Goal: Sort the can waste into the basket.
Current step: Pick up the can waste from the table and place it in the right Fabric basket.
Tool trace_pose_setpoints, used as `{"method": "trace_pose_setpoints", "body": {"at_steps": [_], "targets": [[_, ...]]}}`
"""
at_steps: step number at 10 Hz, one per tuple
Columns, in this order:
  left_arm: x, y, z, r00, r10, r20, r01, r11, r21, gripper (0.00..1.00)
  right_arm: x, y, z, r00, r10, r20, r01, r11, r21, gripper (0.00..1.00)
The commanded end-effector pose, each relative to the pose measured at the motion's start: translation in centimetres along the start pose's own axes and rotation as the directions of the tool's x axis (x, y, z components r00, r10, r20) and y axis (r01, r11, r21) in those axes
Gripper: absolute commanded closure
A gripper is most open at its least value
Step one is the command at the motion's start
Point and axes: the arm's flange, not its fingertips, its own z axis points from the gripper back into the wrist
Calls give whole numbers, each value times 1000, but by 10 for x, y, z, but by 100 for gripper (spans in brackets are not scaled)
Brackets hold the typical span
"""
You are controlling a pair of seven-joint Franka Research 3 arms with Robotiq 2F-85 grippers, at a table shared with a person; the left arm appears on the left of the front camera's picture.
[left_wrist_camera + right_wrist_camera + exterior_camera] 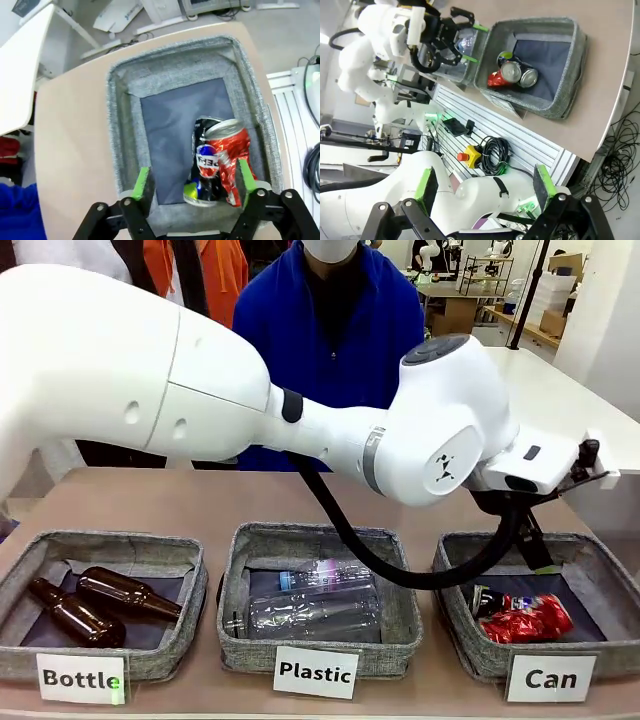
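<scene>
Near edge, front view: white "Can" label (pixel 551 678) on the basket (pixel 460 625), far right of the three baskets. Both pieces of can waste lie inside, touching: red can (pixel 528 617) and black can (pixel 487 599) just left of it. Sorting looks done, nothing can-like left on the table (pixel 200 495).

Left gripper (pixel 195 186) hangs over the basket's near part, fingers spread, nothing between the pads; cans sit below and toward one finger, apart from it. Likely a release-and-clear pose: jaws wide so the cans stay put when the arm lifts.

Right gripper (pixel 484 182) spread, empty, parked well off to the right of the table, out of the left arm's way.

Outward: middle basket (pixel 400 615) labelled "Plastic" has clear bottles (pixel 315 605); left basket (pixel 190 570) labelled "Bottle" has two brown bottles (pixel 100 605). Person in blue (pixel 340 330) stands at the far side, hands not seen.

View differences: left wrist view gives the black can's round logo and the dark lining; front view shows the left gripper's fingers over the can basket. Right wrist view gives the can tops and the left arm above the basket.
</scene>
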Motion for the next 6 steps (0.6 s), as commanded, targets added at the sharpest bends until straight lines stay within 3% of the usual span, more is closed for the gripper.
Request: {"method": "trace_pose_setpoints", "body": {"at_steps": [1, 3, 4, 6], "targets": [[-17, -13, 29, 998, 2, 56, -2, 1000, 11, 0, 0, 5, -2, 1000, -21, 7, 21, 1000, 7, 0], [-40, -11, 82, 996, 55, 69, -56, 998, 8, 0, 0, 5, -2, 1000, -21, 7, 21, 1000, 7, 0], [-60, -11, 120, 989, 146, 18, -147, 989, 26, 0, 0, 0, 0, 1000, 0, 0, 0, 1000, 0, 0], [-115, -23, 203, 977, 209, 42, -210, 978, 8, 0, 40, 29, -45, 997, 74, 13, -75, 995, 73, 0]]}}
